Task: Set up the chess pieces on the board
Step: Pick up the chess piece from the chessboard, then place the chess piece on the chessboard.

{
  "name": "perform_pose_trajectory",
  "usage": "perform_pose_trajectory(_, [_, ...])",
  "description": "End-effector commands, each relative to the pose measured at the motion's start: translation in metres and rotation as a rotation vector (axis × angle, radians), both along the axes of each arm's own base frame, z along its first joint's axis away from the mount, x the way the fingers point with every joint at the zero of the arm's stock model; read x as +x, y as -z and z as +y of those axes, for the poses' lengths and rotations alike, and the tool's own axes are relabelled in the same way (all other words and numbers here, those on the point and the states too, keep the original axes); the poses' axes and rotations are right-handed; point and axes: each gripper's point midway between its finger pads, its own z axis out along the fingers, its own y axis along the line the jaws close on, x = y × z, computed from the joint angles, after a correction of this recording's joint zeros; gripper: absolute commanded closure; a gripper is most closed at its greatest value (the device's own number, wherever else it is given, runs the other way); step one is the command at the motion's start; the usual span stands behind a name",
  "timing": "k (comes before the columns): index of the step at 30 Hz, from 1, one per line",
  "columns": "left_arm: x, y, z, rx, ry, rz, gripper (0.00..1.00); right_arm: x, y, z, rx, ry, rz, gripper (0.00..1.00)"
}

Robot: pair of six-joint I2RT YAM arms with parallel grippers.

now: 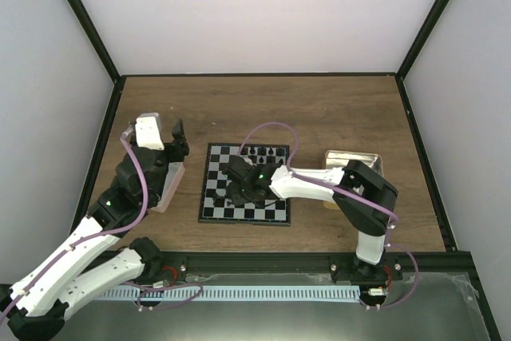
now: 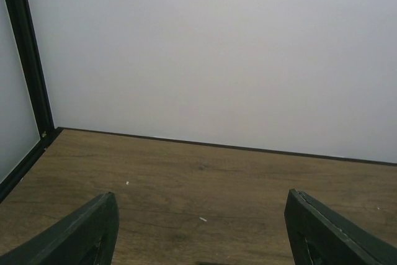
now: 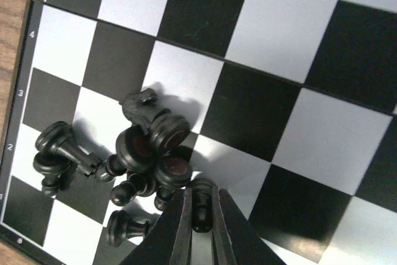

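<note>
1. The left hand (image 1: 177, 140) hovers over the left side of the wooden surface (image 1: 319, 109), above the far end of the pink tray (image 1: 169, 189). In its wrist view the fingers (image 2: 87, 234) are spread wide. Only bare wood shows between them, and they grip nothing.
2. The pink tray lies just left of the board (image 1: 219, 197), apart from it. The left arm covers most of it, so I cannot tell what it holds.
3. The board lies flat near the middle of the surface, between the two trays.
4. A short row of black pieces (image 1: 264, 152) stands upright along the board's far edge.
5. The right wrist view shows a heap (image 3: 146, 147) of black figures toppled on squares close to the board's numbered edge. Several touch one another, and some show their round bases.
6. The right hand (image 1: 242, 185) reaches in over the middle of the board. Its fingers (image 3: 180, 234) are drawn close together and pinch a single black piece (image 3: 200, 210), just beside the heap.
7. The tan tray (image 1: 363, 159) sits to the right of the board, partly hidden by the right arm.
</note>
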Motion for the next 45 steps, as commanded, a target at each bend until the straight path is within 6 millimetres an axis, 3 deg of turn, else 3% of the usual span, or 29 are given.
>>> perform_pose_trajectory(1, [-0.001,-0.005,0.006,-0.005,-0.027,-0.023,0.25,0.011,-0.013,-0.004,-0.036,0.038,-0.063,0.94])
perform_pose_trajectory(8, [-0.003,-0.005,0.012,0.001,-0.049,-0.024,0.25,0.030,-0.040,-0.008,-0.043,0.068,-0.168,0.96])
perform_pose_trajectory(16, [-0.007,-0.006,0.020,-0.006,-0.080,-0.035,0.24,0.073,-0.050,-0.015,-0.084,0.144,-0.232,0.96])
perform_pose_trajectory(21, [-0.009,-0.007,0.024,-0.010,-0.093,-0.043,0.23,0.096,-0.042,-0.030,-0.150,0.215,-0.237,0.96])
perform_pose_trajectory(27, [-0.008,-0.006,0.023,-0.010,-0.088,-0.041,0.23,0.109,-0.029,-0.042,-0.172,0.249,-0.221,0.96])
perform_pose_trajectory(45, [-0.003,0.001,0.017,0.006,-0.079,-0.020,0.22,0.140,-0.012,-0.036,-0.152,0.249,-0.195,0.95])
